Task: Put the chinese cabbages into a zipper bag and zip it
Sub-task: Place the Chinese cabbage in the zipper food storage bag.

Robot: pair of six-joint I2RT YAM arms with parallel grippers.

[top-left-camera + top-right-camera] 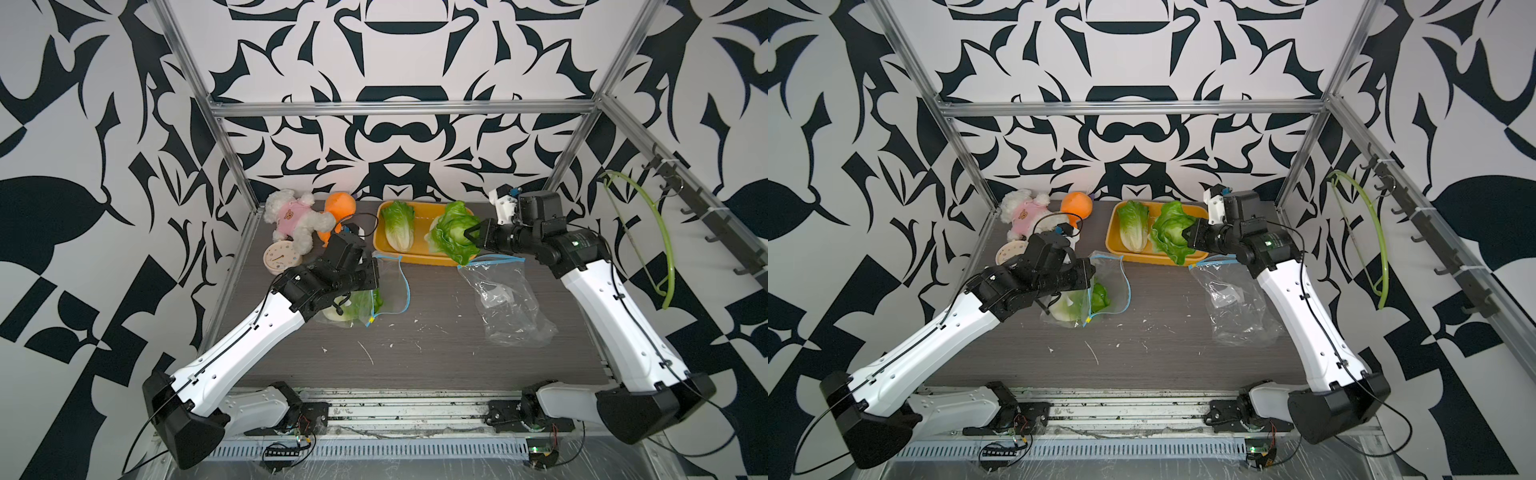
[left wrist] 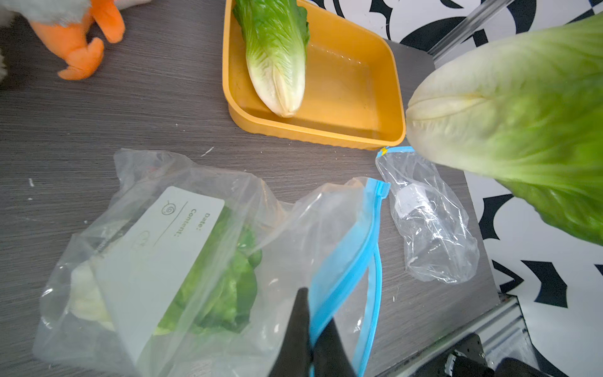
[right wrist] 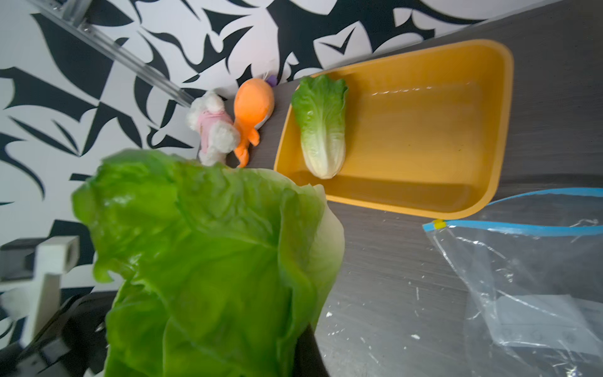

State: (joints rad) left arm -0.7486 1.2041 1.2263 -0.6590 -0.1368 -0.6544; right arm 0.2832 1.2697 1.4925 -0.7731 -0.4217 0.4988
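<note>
Just right of centre, the right gripper (image 1: 472,235) clamps a chinese cabbage (image 1: 451,232) near the tray (image 1: 415,257), while the left gripper (image 2: 314,328) pinches the blue rim of the zipper bag (image 2: 293,228).

**Right wrist view, contents**

1. Chinese cabbage (image 3: 208,261): nearest the lens and blurred. Crinkled bright green leaves with one pale edge. A dark gripper finger (image 3: 308,351) lies against it; the grip itself is apparently hidden behind the leaves.
2. Yellow tray (image 3: 502,130): rectangular, on the dark wood-grain table (image 3: 391,261). It holds a second chinese cabbage (image 3: 321,127), lying flat beside one side wall.
3. Zipper bag (image 3: 522,277): clear and crumpled, with a blue zip strip. Its yellow slider (image 3: 439,224) sits just beside a tray corner.
4. Orange plush toy (image 3: 253,107) and white plush toy (image 3: 212,130) in pink: touching each other, by the patterned wall (image 3: 98,98).
5. White flecks: scattered on the table.
</note>
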